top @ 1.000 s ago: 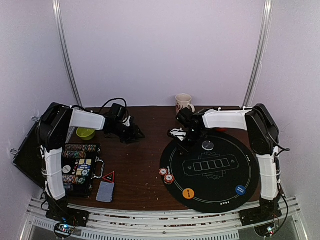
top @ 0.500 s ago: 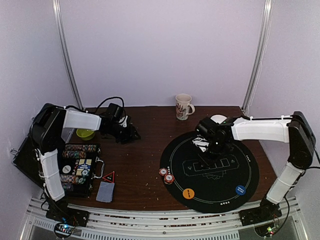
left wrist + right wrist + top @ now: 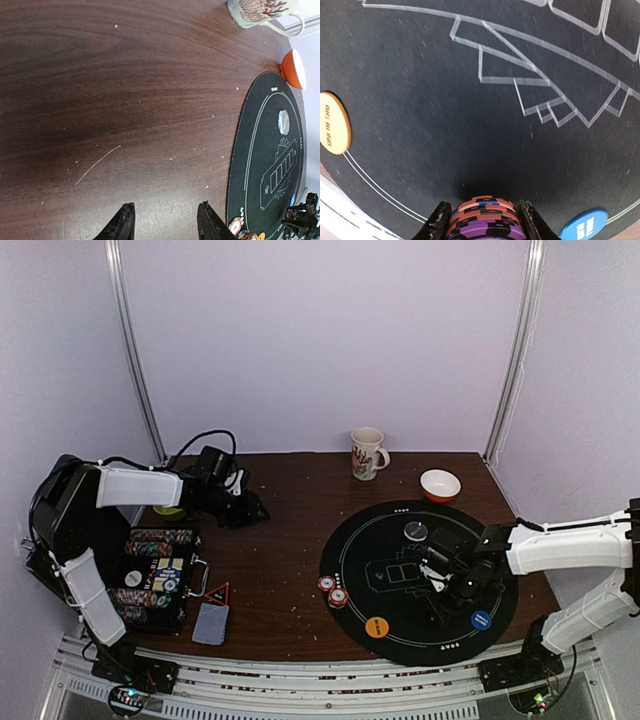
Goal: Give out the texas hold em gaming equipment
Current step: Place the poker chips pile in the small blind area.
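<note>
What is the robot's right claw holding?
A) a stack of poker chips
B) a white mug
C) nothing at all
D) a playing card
A: in the right wrist view, the right claw has its two fingers pressed on either side of a stack of poker chips.

Left arm bent and tucked at far left; right arm stretched long toward centre.
Left arm [image 3: 140, 487] elbow bent, forearm about level, pointing inward; left gripper [image 3: 165, 225] jaws partly apart, nothing between them; right arm [image 3: 565, 545] low and extended; right gripper [image 3: 437, 582] seemingly tilted down, fingers clamped against a stack of chips [image 3: 482, 220].
</note>
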You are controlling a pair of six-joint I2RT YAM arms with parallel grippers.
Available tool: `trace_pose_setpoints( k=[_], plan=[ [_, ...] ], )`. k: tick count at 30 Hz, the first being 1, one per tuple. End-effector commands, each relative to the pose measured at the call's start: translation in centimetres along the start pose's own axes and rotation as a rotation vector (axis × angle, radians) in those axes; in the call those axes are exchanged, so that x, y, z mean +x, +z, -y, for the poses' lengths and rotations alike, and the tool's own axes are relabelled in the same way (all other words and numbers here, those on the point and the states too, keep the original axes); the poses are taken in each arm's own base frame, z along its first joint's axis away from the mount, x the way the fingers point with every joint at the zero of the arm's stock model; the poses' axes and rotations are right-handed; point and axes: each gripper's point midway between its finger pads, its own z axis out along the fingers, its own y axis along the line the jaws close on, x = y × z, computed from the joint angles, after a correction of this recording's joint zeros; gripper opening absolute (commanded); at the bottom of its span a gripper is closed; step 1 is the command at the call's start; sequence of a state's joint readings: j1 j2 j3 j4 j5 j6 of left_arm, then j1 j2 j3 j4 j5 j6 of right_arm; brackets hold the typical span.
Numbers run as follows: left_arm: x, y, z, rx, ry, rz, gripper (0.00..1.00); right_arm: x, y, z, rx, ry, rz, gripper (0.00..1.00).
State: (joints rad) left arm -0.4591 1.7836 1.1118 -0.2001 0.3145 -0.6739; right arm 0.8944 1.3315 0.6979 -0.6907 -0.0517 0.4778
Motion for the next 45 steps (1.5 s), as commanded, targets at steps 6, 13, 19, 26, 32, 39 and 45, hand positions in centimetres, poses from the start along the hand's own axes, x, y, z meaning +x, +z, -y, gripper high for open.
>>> trace_pose_setpoints(
  k=[6, 13, 19, 26, 32, 39, 45],
  plan=[
    [-1.7, -3.6, 1.4, 0.013, 0.059, 0.097, 0.44, 2.7, 0.4, 1.7, 0.078, 0.151, 0.009, 0.0],
    [-2.1, -3.9, 1.8, 0.017, 0.078, 0.103, 0.44, 4.0, 0.2, 2.1, 0.087, 0.209, 0.023, 0.0],
    [-2.0, -3.8, 1.7, 0.018, 0.078, 0.102, 0.44, 4.6, 1.3, 1.7, 0.072, 0.24, 0.039, 0.0],
    [-1.9, -3.9, 1.7, 0.018, 0.079, 0.103, 0.45, 4.9, 1.8, 1.9, 0.1, 0.246, 0.046, 0.01],
    [-2.1, -4.2, 1.7, 0.013, 0.083, 0.109, 0.45, 5.4, 1.6, 1.7, 0.104, 0.248, 0.044, 0.3],
    [-2.2, -4.1, 1.6, 0.004, 0.087, 0.108, 0.45, 5.2, 1.5, 1.7, 0.112, 0.257, 0.046, 0.55],
    [-2.3, -3.9, 1.5, 0.0, 0.092, 0.107, 0.45, 4.2, 0.3, 1.0, 0.081, 0.255, 0.075, 0.81]
  ],
)
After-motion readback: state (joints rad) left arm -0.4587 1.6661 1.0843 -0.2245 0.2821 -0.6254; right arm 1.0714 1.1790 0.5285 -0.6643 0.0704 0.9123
